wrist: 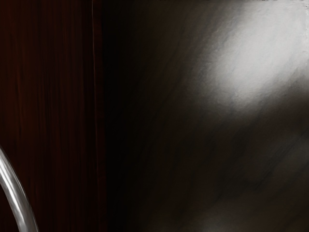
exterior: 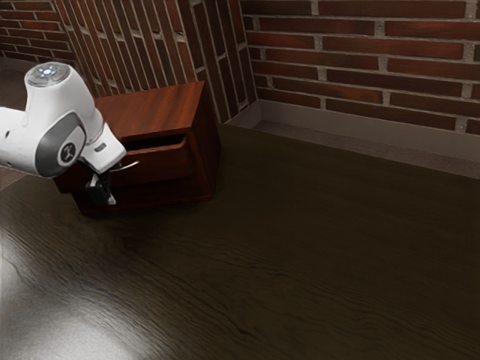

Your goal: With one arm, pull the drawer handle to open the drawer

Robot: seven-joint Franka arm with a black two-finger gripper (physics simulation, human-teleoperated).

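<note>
A small dark-red wooden cabinet [exterior: 161, 112] stands on a tabletop at the exterior view's left. Its upper drawer [exterior: 157, 161] sits pulled out a little, with a dark gap along its top edge. A thin silver handle [exterior: 127, 165] runs across the drawer front. My black gripper [exterior: 101, 191] hangs at the handle's end nearest the arm, pointing down, just below the bar. The white hand hides where the handle meets it. In the wrist view the curved silver handle [wrist: 14, 198] crosses one corner, close against the dark drawer front [wrist: 48, 96].
A dark glossy wood tabletop [exterior: 300, 255] spreads in front of the cabinet and toward the exterior view's right. Brick walls [exterior: 360, 52] with a grey skirting stand behind. A slatted brick panel [exterior: 127, 45] rises directly behind the cabinet.
</note>
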